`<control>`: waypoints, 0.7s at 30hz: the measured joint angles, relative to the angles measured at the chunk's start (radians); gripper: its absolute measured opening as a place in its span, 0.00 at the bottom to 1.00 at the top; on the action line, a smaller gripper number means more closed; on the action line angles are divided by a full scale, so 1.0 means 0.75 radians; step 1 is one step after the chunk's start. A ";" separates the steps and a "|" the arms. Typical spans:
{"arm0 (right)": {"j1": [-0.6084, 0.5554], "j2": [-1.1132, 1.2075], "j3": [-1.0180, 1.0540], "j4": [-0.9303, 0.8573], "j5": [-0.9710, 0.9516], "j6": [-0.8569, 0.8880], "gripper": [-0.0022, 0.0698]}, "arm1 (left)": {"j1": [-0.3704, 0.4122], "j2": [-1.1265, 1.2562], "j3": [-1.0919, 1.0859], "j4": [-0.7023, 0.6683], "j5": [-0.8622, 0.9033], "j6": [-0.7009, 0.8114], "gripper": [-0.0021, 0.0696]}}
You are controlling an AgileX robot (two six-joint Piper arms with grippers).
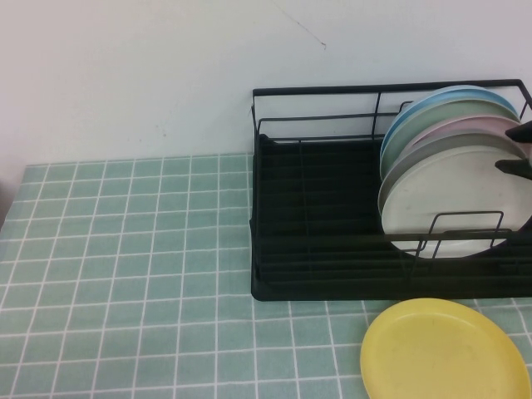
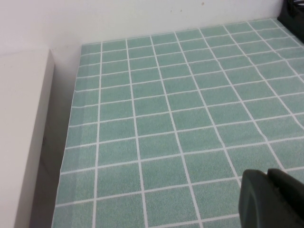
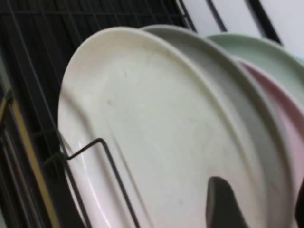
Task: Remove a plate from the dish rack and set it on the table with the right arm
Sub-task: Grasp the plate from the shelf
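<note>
The off-white plate stands upright at the front of a row of plates in the black wire dish rack, held by a wire loop. It fills the right wrist view. My right gripper is at the rack's right end, open, at the upper right rim of the plates. In the right wrist view one finger lies in front of the off-white plate's face and the other is at the picture's edge, behind the plates. My left gripper hovers low over the green grid table, shut and empty.
Behind the off-white plate stand a grey plate, a pink one, a green one and a blue one. A yellow plate lies on the table in front of the rack. A white wall is behind.
</note>
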 joint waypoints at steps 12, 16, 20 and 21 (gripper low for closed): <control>0.066 0.085 0.000 0.031 -0.137 -0.052 0.48 | 0.000 0.000 0.000 0.000 0.000 0.000 0.02; 0.066 0.092 0.000 0.033 -0.152 -0.059 0.45 | 0.000 0.000 0.000 0.000 0.000 0.000 0.02; 0.066 0.092 0.000 0.042 -0.152 -0.059 0.31 | 0.000 0.000 0.000 0.000 0.000 0.000 0.02; 0.066 0.092 0.000 0.048 -0.156 -0.059 0.24 | 0.000 0.000 0.000 0.000 0.000 0.000 0.02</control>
